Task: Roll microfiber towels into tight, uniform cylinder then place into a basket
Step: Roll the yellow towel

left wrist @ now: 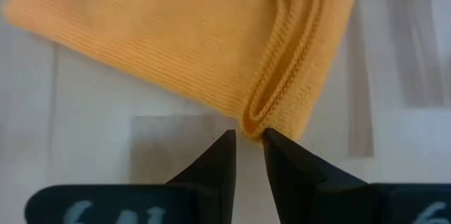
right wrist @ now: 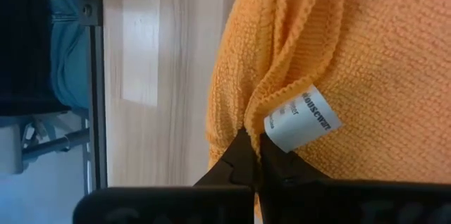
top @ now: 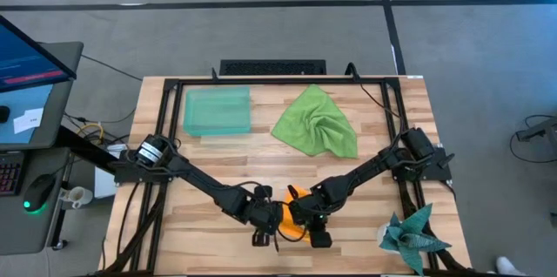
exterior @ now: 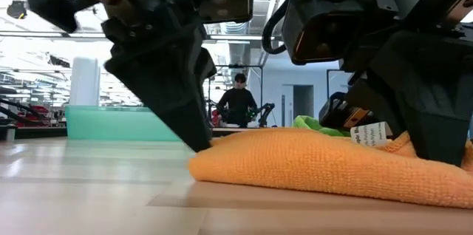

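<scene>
Both arms reach inward, meeting at the worktop's [top: 218, 151] near edge. The left gripper [left wrist: 246, 138] stands slightly parted at the orange towel's [top: 296, 199] folded corner, grasping nothing. The right gripper [right wrist: 251, 141] pinches that towel beside its white label [right wrist: 301, 118], print partly readable. One green towel [top: 318, 123] lies mid-worktop; one basket [top: 217, 111] far left.

Two black jointed arms; silver-ringed shoulder joint [top: 153, 150] on left; tapered black fingers [left wrist: 217, 160]; pale markings on gripper body.
</scene>
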Robot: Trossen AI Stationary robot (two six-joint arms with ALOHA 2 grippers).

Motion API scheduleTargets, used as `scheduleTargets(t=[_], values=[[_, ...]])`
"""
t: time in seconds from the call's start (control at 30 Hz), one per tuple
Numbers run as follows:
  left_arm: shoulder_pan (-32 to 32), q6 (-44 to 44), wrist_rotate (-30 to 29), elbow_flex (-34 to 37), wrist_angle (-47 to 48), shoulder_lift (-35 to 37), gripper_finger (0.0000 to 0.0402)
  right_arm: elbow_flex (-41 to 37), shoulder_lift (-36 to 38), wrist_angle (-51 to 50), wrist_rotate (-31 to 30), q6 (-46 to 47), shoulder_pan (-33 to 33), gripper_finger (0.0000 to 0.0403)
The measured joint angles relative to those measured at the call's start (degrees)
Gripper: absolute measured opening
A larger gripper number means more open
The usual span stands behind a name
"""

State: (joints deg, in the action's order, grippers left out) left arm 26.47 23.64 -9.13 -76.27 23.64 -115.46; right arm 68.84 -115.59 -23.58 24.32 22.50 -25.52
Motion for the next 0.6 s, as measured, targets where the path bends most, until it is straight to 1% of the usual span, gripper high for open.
scheduleTargets(t=[0.07, 0.17, 0.3, 0.4, 0.5, 0.6], values=[[0.5, -0.3, 0.4, 0.0, 0.3, 0.0, 0.0066, 0.0, 0.0, 0.0, 0.0, 0.0, 0.0, 0.0016], [1.7, -1.2, -1.2, 0.0, 1.4, 0.3, 0.0066, 0.0, 0.0, 0.0, 0.0, 1.5, 0.0, 0.0012], [3.9, -0.5, -5.7, 0.0, 4.7, 2.5, 0.0066, 0.0, 0.0, 0.3, 0.0, 3.0, 0.0, 0.0014], [6.4, -0.5, -9.5, -0.1, 5.5, 4.2, 0.0066, 0.0, 0.0, 0.4, 0.0, 3.0, 0.1, 0.0017], [8.9, -4.9, -9.6, -0.1, 3.4, 5.1, 0.0066, -0.1, 0.0, 0.7, 0.0, 3.0, 0.3, 0.0015], [10.5, -11.0, -8.7, -0.1, -1.9, 5.0, 0.0066, -0.1, 0.0, 1.2, 0.2, 3.0, 0.4, 0.0013]])
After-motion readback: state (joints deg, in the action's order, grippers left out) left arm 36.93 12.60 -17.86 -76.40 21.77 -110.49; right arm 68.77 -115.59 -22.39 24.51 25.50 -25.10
